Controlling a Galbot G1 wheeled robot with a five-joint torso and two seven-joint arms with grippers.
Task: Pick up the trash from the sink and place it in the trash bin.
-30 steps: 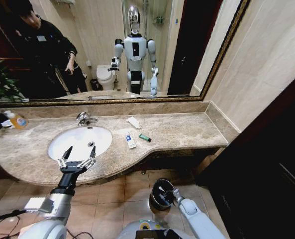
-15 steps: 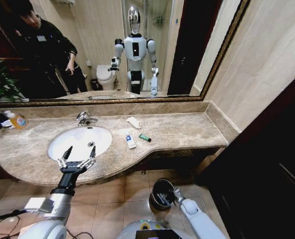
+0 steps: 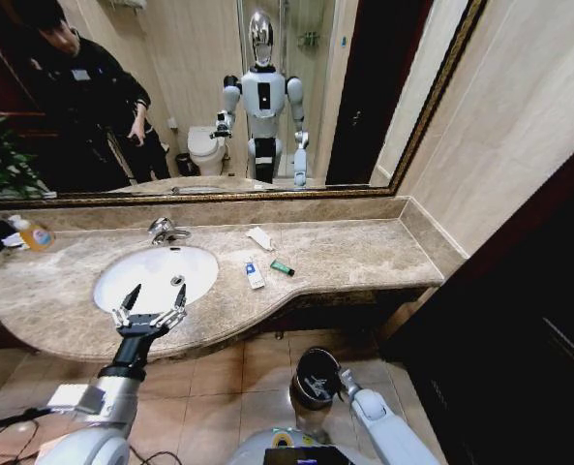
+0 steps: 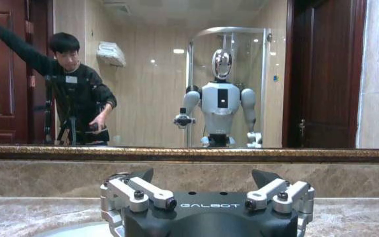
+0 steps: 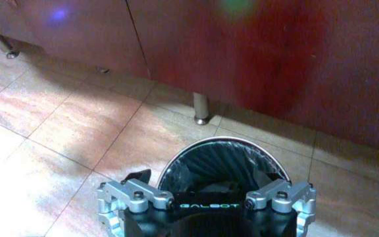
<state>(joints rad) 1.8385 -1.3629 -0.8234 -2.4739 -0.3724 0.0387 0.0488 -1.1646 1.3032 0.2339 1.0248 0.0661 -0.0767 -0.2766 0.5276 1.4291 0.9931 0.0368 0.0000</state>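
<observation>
White sink point(image 3: 156, 274) lying just beyond my left gripper point(image 3: 151, 301), fingers spread apart. Right gripper point(image 5: 206, 190) hovering over trash bin point(image 5: 196, 158), jaws apart. Blue-white packet point(image 3: 255, 275), green stick point(image 3: 283, 268) resting on counter, well right of left gripper.

Both tools are alike: a black block stamped GALBOT in pale letters, with silver linkages held by dark screws and black pointed fingertips. The left tool point(image 3: 151, 299) sits on a black wrist and a grey forearm sleeve. The right tool point(image 5: 205, 190) ends a smooth pale-grey forearm.
</observation>
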